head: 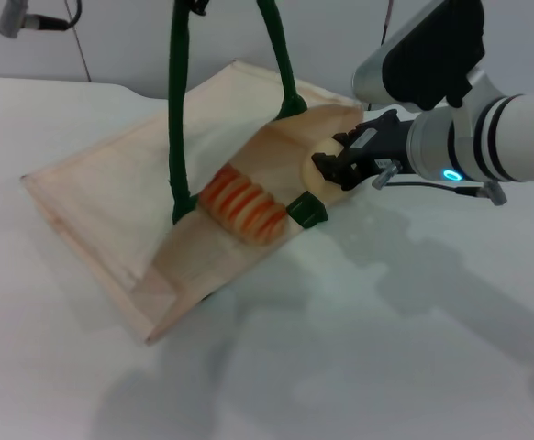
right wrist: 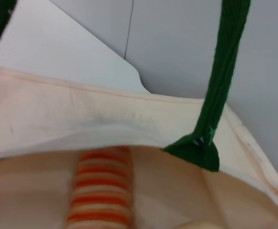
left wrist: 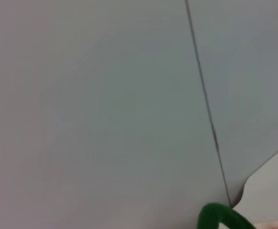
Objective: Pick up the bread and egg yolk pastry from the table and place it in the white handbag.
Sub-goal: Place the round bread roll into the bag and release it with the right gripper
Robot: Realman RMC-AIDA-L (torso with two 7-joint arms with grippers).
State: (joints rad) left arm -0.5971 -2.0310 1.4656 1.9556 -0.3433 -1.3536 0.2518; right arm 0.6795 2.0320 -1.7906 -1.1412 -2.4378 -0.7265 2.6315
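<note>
Head view shows you the egg yolk pastry [head: 319, 165] pinched in the right hand [head: 338, 166], right at the open mouth of the white handbag [head: 111, 197]. The bread [head: 242, 205] already lies inside the bag, just past the lip, between the two green handles [head: 177, 119]. Those handles run up out of view, so something above is holding the mouth open; your left hand is not visible in any view, and its wrist camera catches only wall and a bit of green handle [left wrist: 222, 217].

Watch the near lip. If you release here, the round pastry could likely roll back out onto the tabletop [head: 386, 348]. Carry it deeper before you let go. Mind the handle tab [head: 307, 211] beside the fingers; snagging it could drag the bag or collapse the opening.
</note>
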